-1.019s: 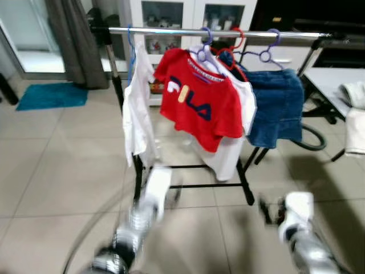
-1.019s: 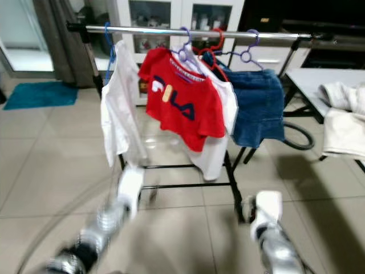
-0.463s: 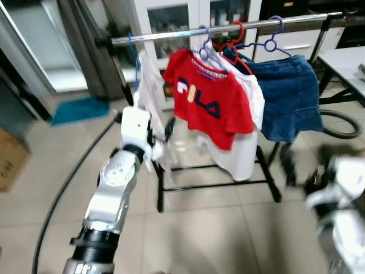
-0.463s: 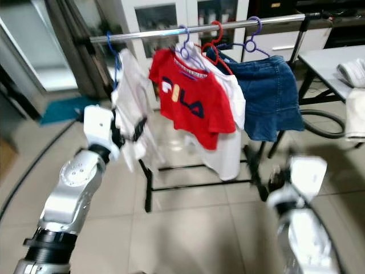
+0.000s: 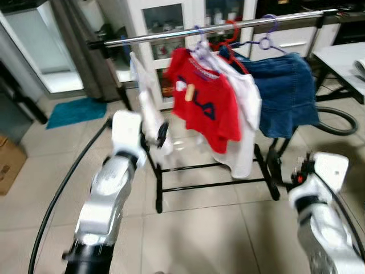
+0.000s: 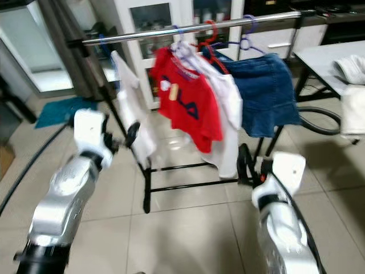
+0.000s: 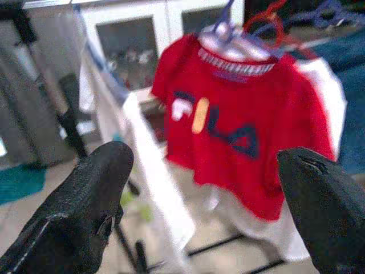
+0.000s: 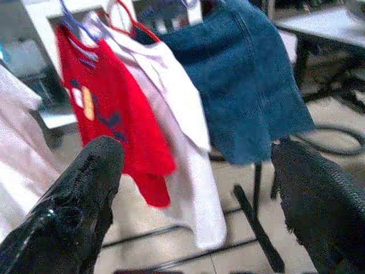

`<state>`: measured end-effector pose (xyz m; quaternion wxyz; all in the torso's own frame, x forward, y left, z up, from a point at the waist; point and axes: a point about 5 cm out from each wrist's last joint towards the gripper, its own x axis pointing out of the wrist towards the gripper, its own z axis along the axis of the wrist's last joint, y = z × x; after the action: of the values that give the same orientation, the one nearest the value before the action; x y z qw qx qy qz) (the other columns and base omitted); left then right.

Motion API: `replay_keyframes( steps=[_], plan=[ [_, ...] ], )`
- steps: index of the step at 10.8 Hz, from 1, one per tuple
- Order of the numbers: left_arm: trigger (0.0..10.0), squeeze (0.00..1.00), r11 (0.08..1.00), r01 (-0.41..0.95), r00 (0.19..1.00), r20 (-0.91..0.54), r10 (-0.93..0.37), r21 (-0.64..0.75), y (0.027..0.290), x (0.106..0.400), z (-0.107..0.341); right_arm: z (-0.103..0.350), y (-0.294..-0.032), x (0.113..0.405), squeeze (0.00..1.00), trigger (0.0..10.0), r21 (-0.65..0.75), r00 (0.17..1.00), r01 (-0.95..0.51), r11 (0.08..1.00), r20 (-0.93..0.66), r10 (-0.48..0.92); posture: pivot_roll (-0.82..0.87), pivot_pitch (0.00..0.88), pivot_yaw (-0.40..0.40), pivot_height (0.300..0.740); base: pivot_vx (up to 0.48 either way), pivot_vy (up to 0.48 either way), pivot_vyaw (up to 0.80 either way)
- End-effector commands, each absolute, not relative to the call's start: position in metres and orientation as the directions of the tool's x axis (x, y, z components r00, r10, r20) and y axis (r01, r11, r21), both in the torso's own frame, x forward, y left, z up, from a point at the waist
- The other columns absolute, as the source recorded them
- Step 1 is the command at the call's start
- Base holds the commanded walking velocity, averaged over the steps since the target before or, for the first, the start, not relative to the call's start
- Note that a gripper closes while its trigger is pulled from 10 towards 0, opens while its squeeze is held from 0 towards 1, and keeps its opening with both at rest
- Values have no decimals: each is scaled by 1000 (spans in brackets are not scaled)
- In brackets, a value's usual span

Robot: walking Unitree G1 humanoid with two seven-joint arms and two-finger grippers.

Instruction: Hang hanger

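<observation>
A steel rail [image 5: 217, 27] carries several clothes on hangers. At its left end a white garment [image 5: 145, 100] hangs from a blue hanger. Beside it hangs a red FILA shirt [image 5: 206, 105] on a purple hanger [image 5: 201, 47], then a white shirt [image 5: 246, 114] on a red hanger [image 5: 231, 35], then a denim skirt [image 5: 288, 94]. My left gripper [image 5: 162, 134] is raised at the white garment's lower edge; in the left wrist view its fingers [image 7: 91, 200] are open and hold nothing. My right gripper [image 5: 301, 170] sits low in front of the rack's right foot, open and holding nothing.
The rack's black base bars [image 5: 211, 185] cross the tiled floor. Behind stand a white glass-door cabinet [image 5: 171, 17] and a grey curtain [image 5: 80, 34]. A teal mat [image 5: 71, 111], a cardboard box [image 5: 8, 162] and a black cable [image 5: 57, 194] lie left. A table [image 5: 342, 60] and hose [image 5: 336, 123] are right.
My left arm has risen from low near the floor to the white garment's hem. The right gripper has come up a little. The camera has shifted and the clothes look blurred.
</observation>
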<state>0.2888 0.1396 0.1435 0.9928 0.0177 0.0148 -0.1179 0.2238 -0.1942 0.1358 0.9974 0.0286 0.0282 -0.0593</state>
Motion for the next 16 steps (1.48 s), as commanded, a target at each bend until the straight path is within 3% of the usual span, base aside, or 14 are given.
replay_keyframes(
  steps=[1, 7, 10, 13, 16],
  plan=[
    [10000, 220, 972, 224, 974, -45, -221, 77, 144, 290, 148, 135, -198, 227, 1000, 10000, 54, 989, 134, 990, -74, -130, -75, 0, 127, 740, 356, 0, 0],
    [10000, 271, 969, 247, 968, -58, -246, 28, 131, 305, 149, 151, -201, 247, 1000, 10000, -46, 985, 172, 984, 20, -172, -112, 0, 150, 740, 368, 0, 667],
    [10000, 294, 959, 272, 962, -32, -271, 79, 127, 309, 154, 156, -205, 256, 1000, 10000, -79, 981, 190, 979, 42, -187, -110, 0, 145, 740, 326, 0, 800],
    [10000, 275, 966, 252, 968, -9, -252, 57, 129, 311, 156, 157, -198, 260, 1000, 10000, -64, 990, 139, 988, 46, -137, -105, 0, 125, 740, 92, 0, 150],
    [10000, 329, 967, 244, 970, 3, -245, 67, 127, 311, 156, 162, -195, 265, 1000, 10000, -55, 991, 120, 991, 61, -117, -97, 0, 105, 740, 0, -445, 0]
  ],
)
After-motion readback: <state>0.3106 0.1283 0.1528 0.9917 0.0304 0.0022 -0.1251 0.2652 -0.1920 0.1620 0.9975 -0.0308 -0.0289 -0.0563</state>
